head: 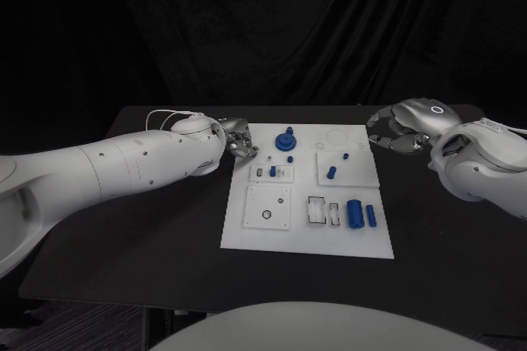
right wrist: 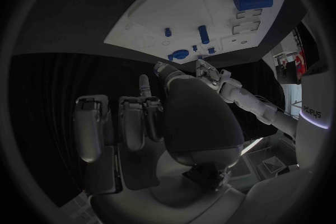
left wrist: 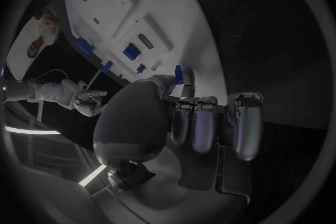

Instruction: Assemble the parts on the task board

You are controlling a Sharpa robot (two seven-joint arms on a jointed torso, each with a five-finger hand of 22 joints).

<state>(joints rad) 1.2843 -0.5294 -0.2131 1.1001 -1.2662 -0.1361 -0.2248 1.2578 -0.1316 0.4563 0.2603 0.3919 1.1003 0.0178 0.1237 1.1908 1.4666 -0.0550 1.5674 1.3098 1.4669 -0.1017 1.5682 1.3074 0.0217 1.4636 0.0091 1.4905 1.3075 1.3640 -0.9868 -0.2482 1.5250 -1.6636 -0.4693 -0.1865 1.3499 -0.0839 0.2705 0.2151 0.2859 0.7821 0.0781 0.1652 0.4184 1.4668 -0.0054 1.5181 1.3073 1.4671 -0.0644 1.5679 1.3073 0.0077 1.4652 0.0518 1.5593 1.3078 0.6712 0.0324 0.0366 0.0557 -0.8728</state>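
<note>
You are looking down at a black bench [head: 132, 244] with the white task board [head: 308, 191] lying flat in its middle. On the board, a round blue part with a short peg [head: 285, 142] stands near the far edge. Just nearer to you than it, a small blue peg [head: 273, 170] stands upright on a raised square plate. To the right, on another raised plate, sit a short blue pin [head: 332, 169] and a smaller blue piece [head: 346, 156]. Toward the near right side of the board, a large blue cylinder [head: 356, 213] lies flat, with a thinner blue rod [head: 372, 215] just beside it on its right. The left hand [head: 238, 141] hangs at the board's far left edge, near the round part; its wrist view shows its fingers [left wrist: 197, 123] curled in, side by side, with a small blue part held between thumb and fingertip, and you cannot tell whether they touch the board. The right hand [head: 397, 130] sits off the board's far right corner, over bare bench and apart from every part. Its fingers [right wrist: 129, 123] are likewise curled inward but hold nothing. From the right wrist view you can also see the large cylinder and the rod lying side by side on the board.
</note>
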